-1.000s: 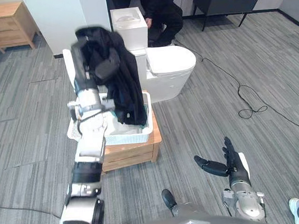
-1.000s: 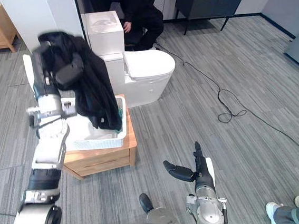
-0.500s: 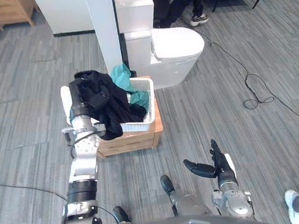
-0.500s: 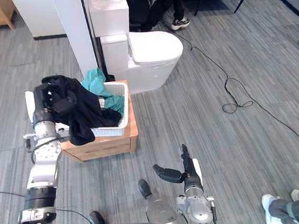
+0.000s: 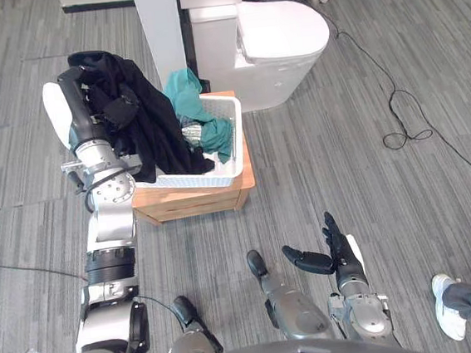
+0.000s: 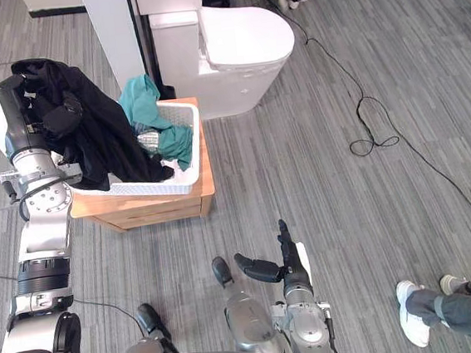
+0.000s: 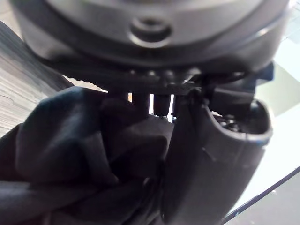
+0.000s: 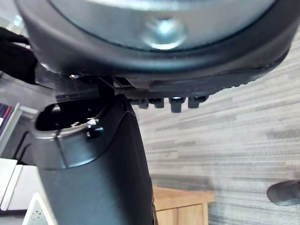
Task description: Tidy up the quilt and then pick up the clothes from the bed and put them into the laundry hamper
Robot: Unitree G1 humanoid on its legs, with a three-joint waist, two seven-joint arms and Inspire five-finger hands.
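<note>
- The floor (image 5: 369, 180) is grey planks. The scene here is around the hamper, so I cannot judge whether the quilt step is done.
- A white toilet (image 5: 284, 34) stands just behind the bench, with its lid closed.
- The bench (image 5: 192, 201) is a low wooden one and it carries the hamper.
- The hamper (image 5: 194, 181) is a white basket that takes up most of the bench top.
- The black garment (image 5: 151, 126) is the thing in hand. Its lower part lies inside the hamper, its middle hangs over the rim on the robot's left, and its top is bunched above that rim.
- A teal garment (image 5: 186, 98) lies in the hamper at the far side, heaped a little over the rim. To my judgement it is already put away.
- The left hand (image 6: 63, 118) is up beside the hamper, clenched on the top of the black garment. In the wrist view the thumb (image 7: 206, 154) presses into the dark cloth.
- This carry looks nearly finished. What is left is to let go so that the whole garment drops inside. If more clothes wait on the bed, I cannot tell.
- The right hand (image 5: 336, 250) hangs low over the floor, well apart from the bench, fingers straight and holding nothing.
- A person's shoe (image 5: 448, 306) shows at the near right corner.
</note>
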